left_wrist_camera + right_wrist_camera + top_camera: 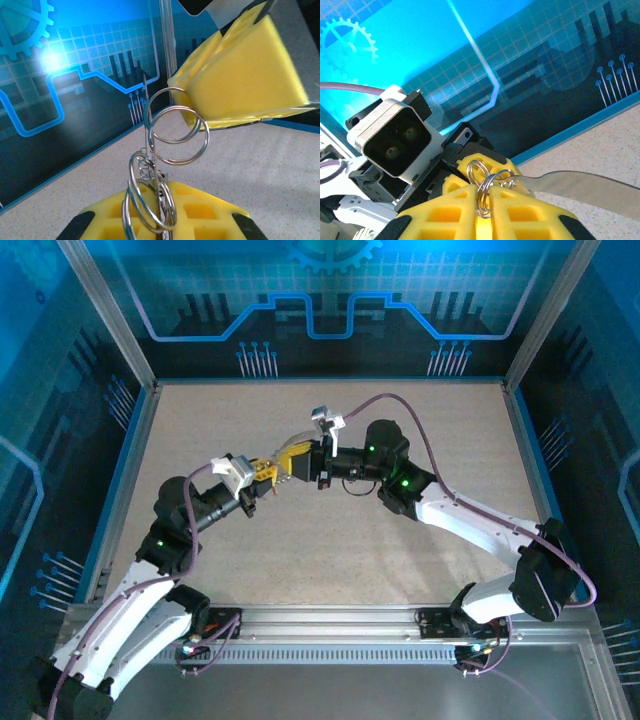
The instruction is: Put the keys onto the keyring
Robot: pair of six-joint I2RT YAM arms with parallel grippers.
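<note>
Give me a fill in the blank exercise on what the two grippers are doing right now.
1. The left gripper and right gripper both have ___ pads.
2. In the left wrist view, the right gripper is at the upper ring; the lower ring sits in the ___ gripper.
3. In the right wrist view, a silver blade points toward the picture's ___ edge.
Missing words: yellow, left, right.

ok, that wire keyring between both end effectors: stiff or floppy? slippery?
The keyring is thin coiled wire, so each loop is likely stiff and springy. Its linked loops would probably swing and twist at the joins. Polished metal may slip on the yellow pads; likely very light.
</note>
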